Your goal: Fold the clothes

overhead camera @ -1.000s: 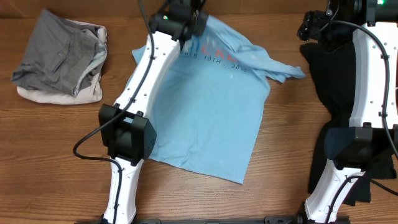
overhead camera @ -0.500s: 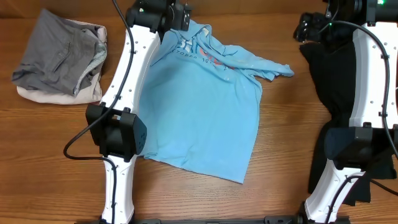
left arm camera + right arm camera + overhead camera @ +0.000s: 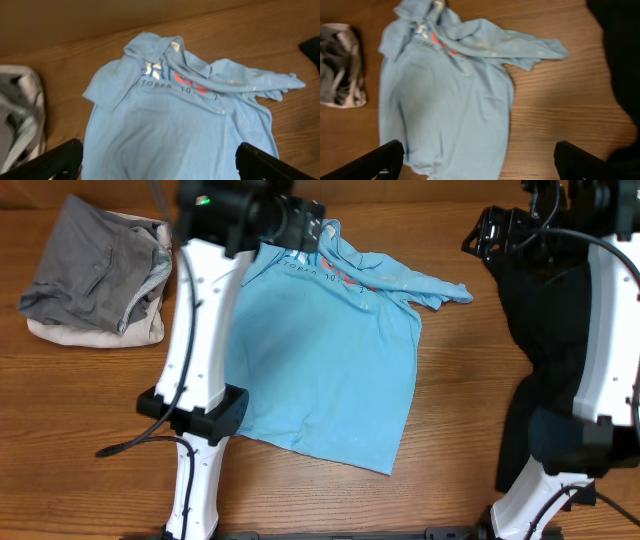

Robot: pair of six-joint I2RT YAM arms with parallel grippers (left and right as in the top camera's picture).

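Between blue T-shirt (image 3: 330, 370) and black shirt (image 3: 535, 315), a strip of table (image 3: 458, 410) shows.

Light blue T-shirt (image 3: 330, 370) with red-and-white lettering, black shirt (image 3: 540, 330), grey and cream pieces (image 3: 95, 275), brown wood-grain table (image 3: 80, 430)

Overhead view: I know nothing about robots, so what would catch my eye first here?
A light blue T-shirt lies spread in the middle of the wooden table, its top end rumpled and one sleeve trailing right. Two white robot arms flank it, the left arm over its edge and the right arm above a black garment. A grey and cream pile sits at the far left.
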